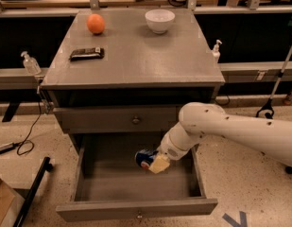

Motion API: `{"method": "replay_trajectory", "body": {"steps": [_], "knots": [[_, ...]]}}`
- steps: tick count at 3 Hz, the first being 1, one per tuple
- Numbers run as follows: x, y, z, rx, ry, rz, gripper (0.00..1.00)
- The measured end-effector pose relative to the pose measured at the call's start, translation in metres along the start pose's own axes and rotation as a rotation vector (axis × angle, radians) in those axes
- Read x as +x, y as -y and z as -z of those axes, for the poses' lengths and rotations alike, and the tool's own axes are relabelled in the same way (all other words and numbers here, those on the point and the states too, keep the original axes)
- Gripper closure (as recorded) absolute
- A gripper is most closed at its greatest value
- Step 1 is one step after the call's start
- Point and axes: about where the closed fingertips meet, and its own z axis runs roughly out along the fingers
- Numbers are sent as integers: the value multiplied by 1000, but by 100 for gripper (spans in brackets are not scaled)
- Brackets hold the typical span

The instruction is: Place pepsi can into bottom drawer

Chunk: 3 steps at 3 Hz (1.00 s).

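- Pepsi can [144,158] lies on its side in mid-air inside the outline of the bottom drawer [136,208]. It sits over the right half of the drawer's floor, nearer the back than the front. It looks clear of the floor, though the gap beneath it cannot be seen for certain.
- The gripper [156,163] is grasping the Pepsi can, with one tan finger pad showing against the can's right end. It sits at the tip of the white arm [230,126], which reaches in from the right and down past the drawer's right wall.
- Done, as things lie: the bottom drawer is pulled wide open, the can is in hand, and it has been carried to a spot above the drawer's bare floor. By this reckoning most of the job is behind the robot.
- Left to do: lower the can the rest of the way until it rests on the floor, let go of it, and draw the arm back out. Shutting the drawer is not asked for (the task says only to place the can).
- The shallower drawer [103,120] above is closed, and its front hangs close over the arm's wrist, so the way out will likely need care.
- On the cabinet top [150,60] an orange [96,23], a white bowl [159,20] and a dark flat packet [86,54] sit well apart from all this and play no part.
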Motion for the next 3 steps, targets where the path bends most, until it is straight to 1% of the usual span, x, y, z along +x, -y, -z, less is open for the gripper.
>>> {"method": "replay_trajectory", "body": {"steps": [1, 2, 3], "knots": [[0, 0, -2, 0, 3, -7, 100], [0, 0, -6, 4, 59, 6, 100], [1, 0, -32, -14, 119, 6, 100]]}}
